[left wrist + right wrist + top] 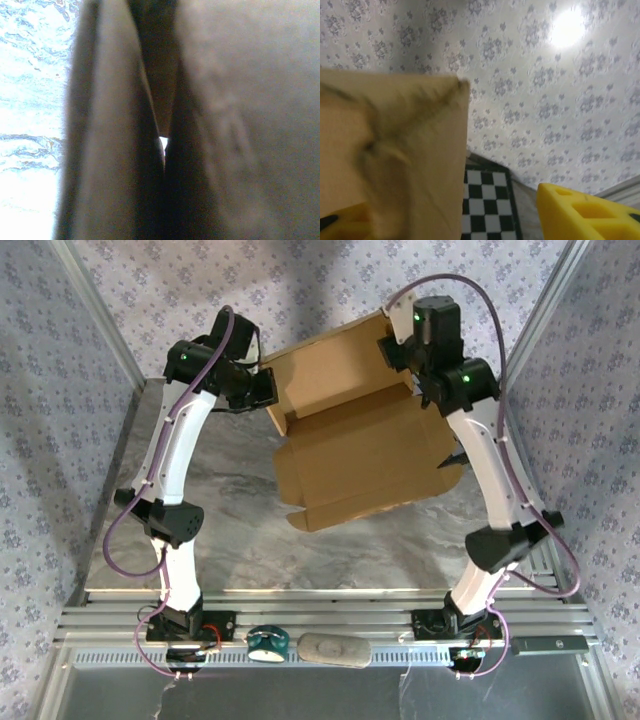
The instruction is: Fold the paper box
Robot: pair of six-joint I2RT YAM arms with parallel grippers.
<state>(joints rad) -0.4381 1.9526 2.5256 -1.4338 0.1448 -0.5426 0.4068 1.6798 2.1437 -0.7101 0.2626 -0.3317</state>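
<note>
Wallpaper with small grey flowers (60, 440) closes your workspace in on the left, right and far sides. Below it lies a grey marbled surface (225, 540), with a ribbed aluminium rail (330, 620) along the near edge where both arms are bolted. On that rail sit a small teal object (267, 642) and a grey oblong pad (333, 649), side by side between the two bases.

Your plain brown corrugated cardboard box (360, 450) sits toward the far middle of the surface, between the two arms. It is partly folded: its broad base panel is flat and a large flap is raised at the far side.

Your left fingers (266, 390) are closed down on the box's far-left edge. The left wrist view is almost all dark, blurred cardboard pressed close to the lens, with a strip of bright marbled surface at the left, so you cannot make out the pinch itself there.

Your right fingers (580, 210) are yellow and stand well apart, clamping nothing. The blurred cardboard flap covers most of the one on the left side of the right wrist view, and you cannot tell whether it touches the flap. Past the flap's edge you see a black-and-white checkerboard panel (487, 205), cut off at the bottom, and a bright glare spot (567, 27) on the wallpaper.
</note>
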